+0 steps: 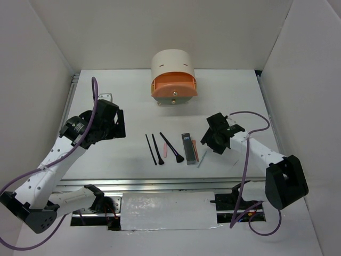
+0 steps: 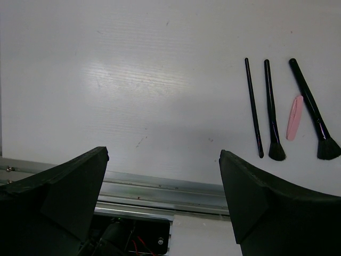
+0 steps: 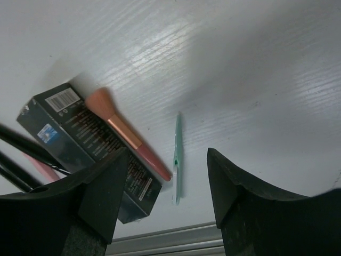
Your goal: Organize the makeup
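From above, the makeup lies mid-table (image 1: 122,96): a thin black stick (image 1: 151,149), two black flared-head brushes (image 1: 171,148) and a dark grey box (image 1: 187,148). The cream organizer (image 1: 173,69) stands at 12 o'clock of them, the left gripper (image 1: 118,125) at 9 and the right gripper (image 1: 209,141) at 3. Left wrist: the jaws are wide, with the stick and brushes at 2 o'clock. Right wrist: the jaws are apart and empty, a pale teal stick (image 3: 177,160) lies between them, and a salmon-pink brush (image 3: 125,133) rests against the box.
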{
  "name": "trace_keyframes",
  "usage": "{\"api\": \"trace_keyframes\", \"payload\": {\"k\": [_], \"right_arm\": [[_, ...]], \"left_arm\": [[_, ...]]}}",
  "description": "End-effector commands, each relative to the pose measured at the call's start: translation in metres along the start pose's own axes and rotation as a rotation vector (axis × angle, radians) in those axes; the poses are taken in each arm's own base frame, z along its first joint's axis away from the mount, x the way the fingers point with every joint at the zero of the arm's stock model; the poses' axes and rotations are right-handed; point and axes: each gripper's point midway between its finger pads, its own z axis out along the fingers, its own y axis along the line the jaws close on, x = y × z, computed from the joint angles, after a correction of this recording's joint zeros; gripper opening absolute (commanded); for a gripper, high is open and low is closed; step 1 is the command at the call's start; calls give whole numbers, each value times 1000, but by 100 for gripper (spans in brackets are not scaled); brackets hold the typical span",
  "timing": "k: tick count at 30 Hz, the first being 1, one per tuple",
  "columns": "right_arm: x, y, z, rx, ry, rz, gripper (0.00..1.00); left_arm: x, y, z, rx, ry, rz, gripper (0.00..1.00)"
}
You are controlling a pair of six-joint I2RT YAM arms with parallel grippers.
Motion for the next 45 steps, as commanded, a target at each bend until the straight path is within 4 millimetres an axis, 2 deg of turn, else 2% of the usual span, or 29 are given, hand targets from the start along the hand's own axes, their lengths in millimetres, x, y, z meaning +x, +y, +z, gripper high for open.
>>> {"api": "trace_keyframes", "payload": {"k": [1,10,17,20,21,22,29,39,44,45], "right_arm": [[2,6,5,18,9,-24,67],[26,3,20,44,67,-34,58],[36,-1,33,86,90,-47,52],[40,-6,37,107,97,-49,46],[40,-7,37,111,92,-49,37],[40,-7,37,110,90,-47,34],[38,-11,37,137,78,-46,24],[39,-11,38,141,82,-50,22],[37,-10,38,150,79,-50,12],[38,-11,38,151,81,-49,4]], "left_arm": [[-9,3,-7,7,-47,-16,99],[0,14,-6,-32,-44,-30,99],[1,15,-4,-44,-35,-28,99],[-1,15,-4,-48,-39,-26,99],[-1,16,-5,-50,-39,-23,100],[-1,16,-5,-51,-41,-24,99],[1,17,-3,-60,-35,-14,100],[4,18,-2,-60,-32,-16,99],[4,17,-3,-54,-33,-23,99],[4,18,-4,-54,-33,-23,99]]}}
